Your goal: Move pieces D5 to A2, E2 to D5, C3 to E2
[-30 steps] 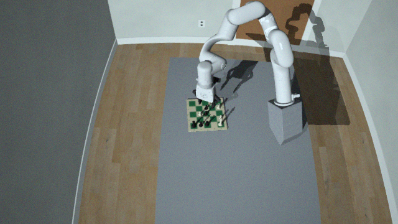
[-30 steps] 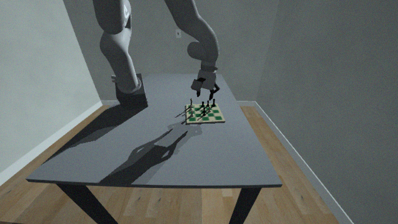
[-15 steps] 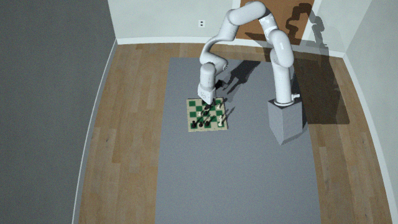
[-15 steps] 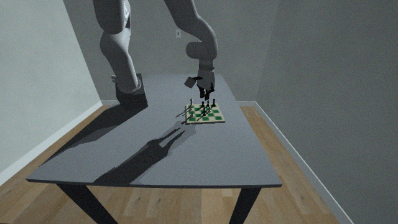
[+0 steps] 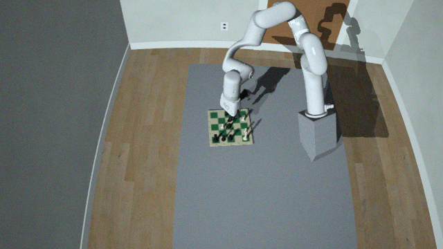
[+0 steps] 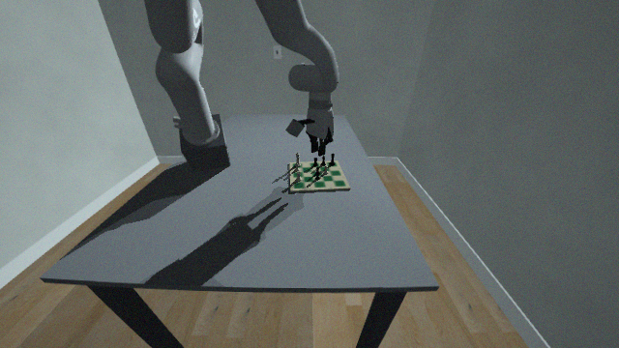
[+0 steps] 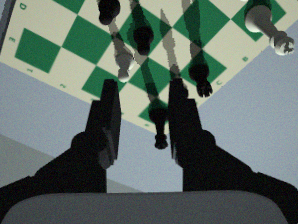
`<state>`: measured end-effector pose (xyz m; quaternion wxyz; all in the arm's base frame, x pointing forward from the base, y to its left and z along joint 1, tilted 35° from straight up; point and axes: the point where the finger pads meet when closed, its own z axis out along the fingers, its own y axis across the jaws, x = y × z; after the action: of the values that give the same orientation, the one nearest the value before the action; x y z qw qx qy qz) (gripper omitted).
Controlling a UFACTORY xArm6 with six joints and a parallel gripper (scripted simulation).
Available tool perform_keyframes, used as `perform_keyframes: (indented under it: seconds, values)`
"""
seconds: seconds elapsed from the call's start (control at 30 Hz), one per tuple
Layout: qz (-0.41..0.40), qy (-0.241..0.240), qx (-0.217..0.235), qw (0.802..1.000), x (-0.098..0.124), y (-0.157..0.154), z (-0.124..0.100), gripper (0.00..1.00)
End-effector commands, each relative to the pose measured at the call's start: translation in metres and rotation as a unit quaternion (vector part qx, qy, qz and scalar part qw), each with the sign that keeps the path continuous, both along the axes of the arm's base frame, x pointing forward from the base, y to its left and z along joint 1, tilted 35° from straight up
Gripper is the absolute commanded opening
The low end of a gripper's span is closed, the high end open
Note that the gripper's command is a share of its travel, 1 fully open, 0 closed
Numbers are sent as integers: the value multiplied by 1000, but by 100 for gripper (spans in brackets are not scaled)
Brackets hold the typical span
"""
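The green and cream chessboard (image 5: 232,144) (image 6: 319,189) lies on the grey table. Several black and white pieces stand on it. My gripper (image 5: 230,118) (image 6: 320,144) (image 7: 143,96) hangs a little above the board's far side, its fingers partly closed with a gap and nothing between them. In the wrist view a black piece (image 7: 160,125) stands on an edge square below the gap, nearer the right finger. Other black pieces (image 7: 108,8) (image 7: 143,36) (image 7: 200,72) stand further in. White pieces (image 7: 260,19) stand at the right. I cannot read the square labels.
The arm's base block (image 5: 318,133) stands on the table to the right of the board. In the top view, three black pieces (image 5: 223,138) line the board's near row and a white piece (image 5: 245,133) stands at its near right. Long shadows cross the board.
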<state>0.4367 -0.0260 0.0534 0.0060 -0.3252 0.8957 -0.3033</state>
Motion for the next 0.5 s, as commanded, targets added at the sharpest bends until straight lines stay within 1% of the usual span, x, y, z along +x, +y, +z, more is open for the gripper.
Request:
perform_keyframes:
  seconds: [0.0, 0.47]
  values:
    - [1, -2, 0, 1000, 1, 1, 1, 34]
    - [1, -2, 0, 1000, 2, -1, -2, 34]
